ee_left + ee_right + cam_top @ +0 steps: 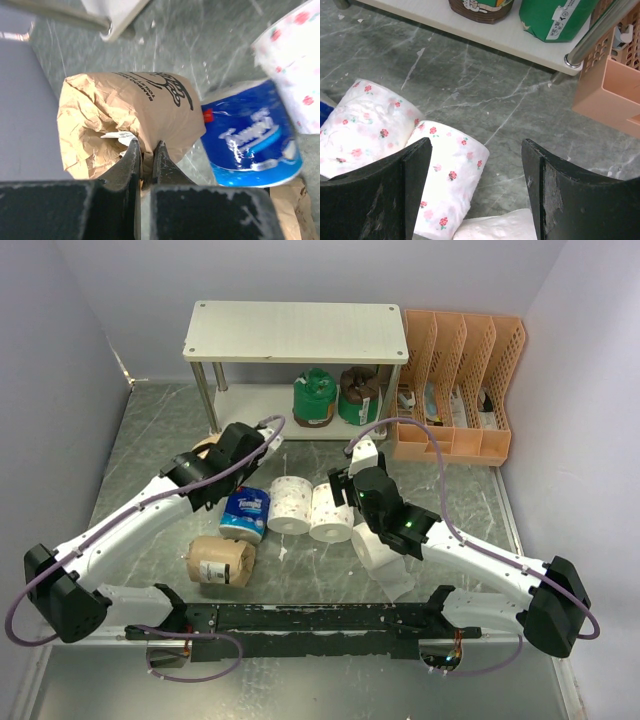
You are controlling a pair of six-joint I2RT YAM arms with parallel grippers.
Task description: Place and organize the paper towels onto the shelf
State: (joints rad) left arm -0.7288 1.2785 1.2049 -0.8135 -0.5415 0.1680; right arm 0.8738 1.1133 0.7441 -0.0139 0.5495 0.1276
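My left gripper (224,447) (146,145) is shut on the crumpled wrapper of a tan paper towel roll (125,107) (204,446) in front of the shelf (296,331). A blue-wrapped roll (245,514) (250,142), two dotted white rolls (291,504) (331,512), a plain white roll (378,546) and a second tan roll (221,561) lie on the table. A green roll (313,398) (555,17) and a dark brown roll (358,395) stand on the lower board (495,35). My right gripper (345,488) (475,150) is open and empty above a dotted roll (447,185).
An orange slotted file organizer (455,385) (610,95) stands right of the shelf. A silver shelf post (600,30) stands beside it. Grey walls close in the table on the left, back and right.
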